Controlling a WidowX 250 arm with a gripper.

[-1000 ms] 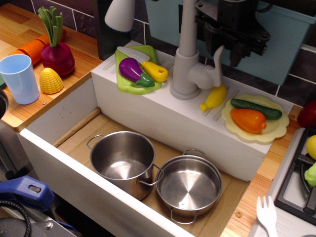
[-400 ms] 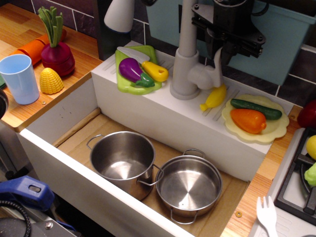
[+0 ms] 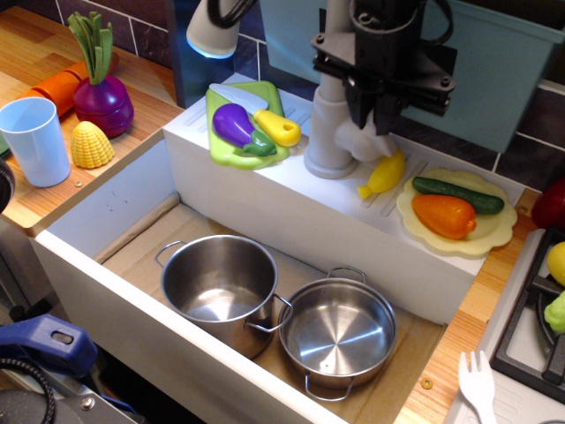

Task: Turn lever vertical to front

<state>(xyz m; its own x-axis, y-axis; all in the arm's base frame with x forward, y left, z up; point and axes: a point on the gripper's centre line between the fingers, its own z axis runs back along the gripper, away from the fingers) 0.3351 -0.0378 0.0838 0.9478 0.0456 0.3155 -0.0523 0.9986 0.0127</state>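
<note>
1 claw — lower, now over lever

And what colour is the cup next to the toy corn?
The cup is light blue, seen clearly in the only view, beside the yellow corn.

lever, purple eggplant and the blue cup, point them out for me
lever (image 3: 364,139), observation.image view, on its rounded grey knob base; the stub is hidden behind the gripper.
purple eggplant (image 3: 232,123), observation.image view, on the middle of its purple body.
blue cup (image 3: 35,140), observation.image view, on its outer side wall.
</note>
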